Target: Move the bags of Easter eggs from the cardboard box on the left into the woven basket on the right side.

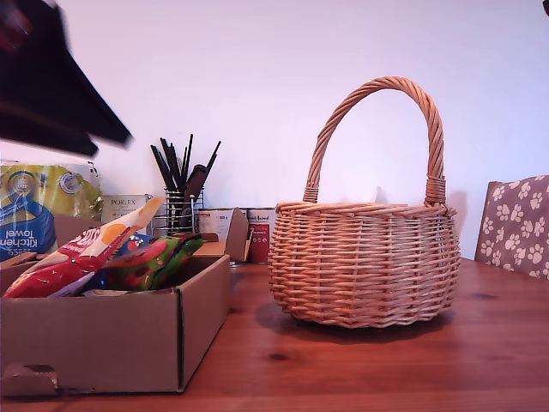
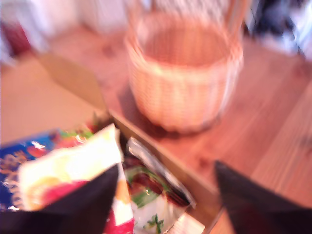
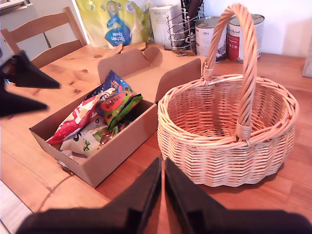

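**Jaws apart over the box, basket still bare**

Jaws of my first gripper (image 2: 165,195) stand wide apart above the cardboard box (image 1: 103,339), with the red and cream bag (image 2: 73,175) just under one finger; I cannot tell whether it touches. My second gripper (image 3: 162,195) has its jaws nearly closed with nothing between them, hovering above the wooden table (image 3: 44,170) in front of the woven basket (image 3: 229,141).

All the bags of Easter eggs (image 3: 97,122) lie heaped in the box, at the exterior view's left: red, blue, green and a pale one. As far as the second wrist view shows, the basket holds nothing. By my judgement the task is at its start: no bag is moved, and every one remains to be carried across.
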{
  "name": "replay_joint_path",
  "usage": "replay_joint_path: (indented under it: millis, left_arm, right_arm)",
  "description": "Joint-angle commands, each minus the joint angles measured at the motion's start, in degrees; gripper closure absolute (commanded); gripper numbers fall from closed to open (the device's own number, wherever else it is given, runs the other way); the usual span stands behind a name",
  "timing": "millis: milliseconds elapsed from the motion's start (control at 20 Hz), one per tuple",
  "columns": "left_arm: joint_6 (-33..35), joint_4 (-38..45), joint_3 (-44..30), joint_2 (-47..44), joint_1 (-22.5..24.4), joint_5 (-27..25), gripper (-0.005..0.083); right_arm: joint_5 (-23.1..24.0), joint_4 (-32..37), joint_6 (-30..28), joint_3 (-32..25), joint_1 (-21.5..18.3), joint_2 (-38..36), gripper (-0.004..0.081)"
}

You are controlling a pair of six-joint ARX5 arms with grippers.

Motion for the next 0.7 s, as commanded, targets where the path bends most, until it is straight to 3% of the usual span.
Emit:
replay_joint_path:
  millis: [0,150,400,650]
  left_arm:
    - [0.44,1.81,0.48,1.16,-2.03,-7.21,0.0010]
    - [6.12,3.87,1.14,6.40,-5.90,-19.39,0.0009]
    - [5.92,10.54,1.25,16.70,-9.29,-32.52,0.0009]
    - [4.44,11.85,1.31,23.63,-9.25,-37.05,0.0009]
  right_arm:
    - [-0.04,0.63,-0.04,-0.98,-0.37,-0.04,0.0783]
    - [-0.04,0.63,-0.07,-0.98,-0.37,-0.04,0.0783]
    - [-0.04,0.63,-0.92,-0.98,-0.37,-0.04,0.0783]
    - [-0.04,0.59,-1.55,-0.98,-0.37,-0.04,0.0783]
